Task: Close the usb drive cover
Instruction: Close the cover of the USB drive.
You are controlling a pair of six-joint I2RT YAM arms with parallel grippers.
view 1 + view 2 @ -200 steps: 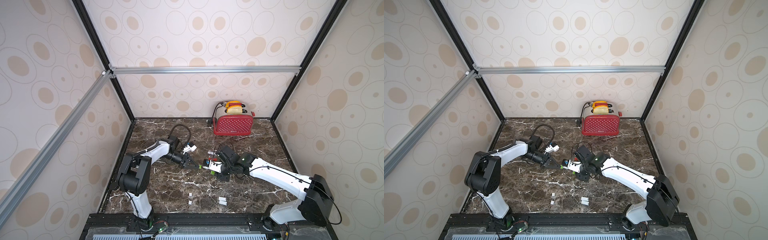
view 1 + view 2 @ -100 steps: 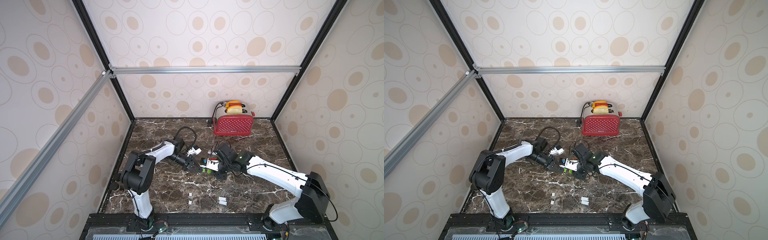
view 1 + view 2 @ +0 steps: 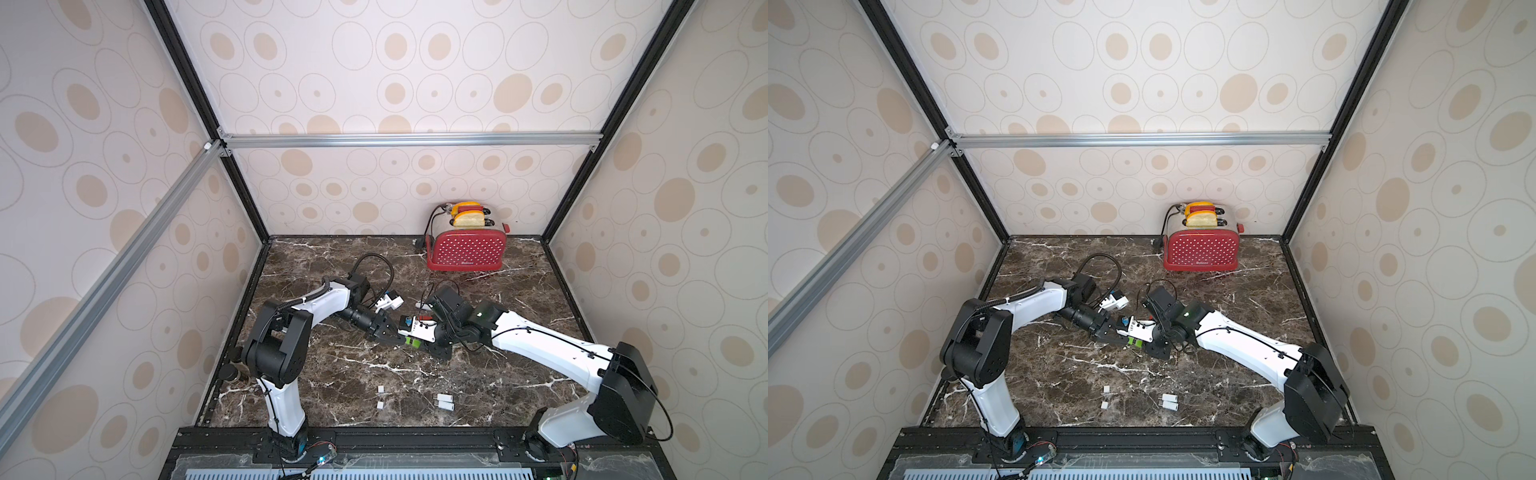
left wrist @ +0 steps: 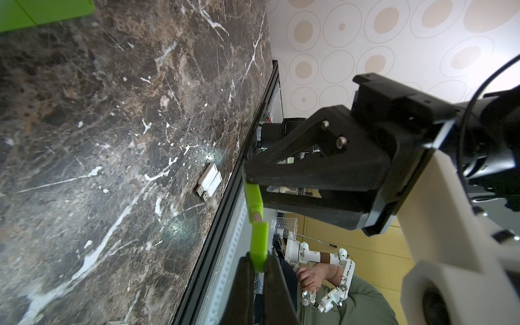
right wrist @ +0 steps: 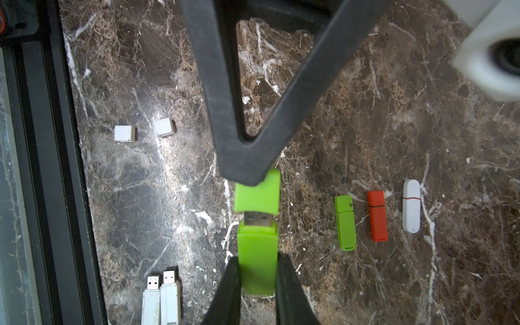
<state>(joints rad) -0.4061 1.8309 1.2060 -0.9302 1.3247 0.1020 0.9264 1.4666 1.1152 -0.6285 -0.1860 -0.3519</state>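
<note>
**While gripped at both ends, the green drive (image 5: 257, 244) meets the green cap (image 5: 257, 197)**

As seen in the right wrist view, the green drive is grasped at its rear end by the right claw (image 5: 258, 263), whose jaws are pressed against the two sides of the casing. The green cap is pinched in the clenched left claw (image 5: 245, 176), and the same grasp is shown in the left wrist view. The two parts are lined up end to end. The metal plug (image 5: 257, 219) is brought to the cap's mouth, but a length of it is left bare, so the cover is not yet shut.

In both top views the pair is found above the middle of the marble table (image 3: 332, 374). From that spot, two uncapped white drives (image 3: 444, 398) are laid side by side at 5 o'clock. Two loose white caps (image 3: 380, 389) are seen at 7 o'clock. A red toaster (image 3: 467, 249) is set at 1 o'clock against the back wall.

Three more drives are laid in a row on the table: a capped green drive (image 5: 345, 223), a red drive (image 5: 377, 216) and a white drive (image 5: 411, 206).
</note>
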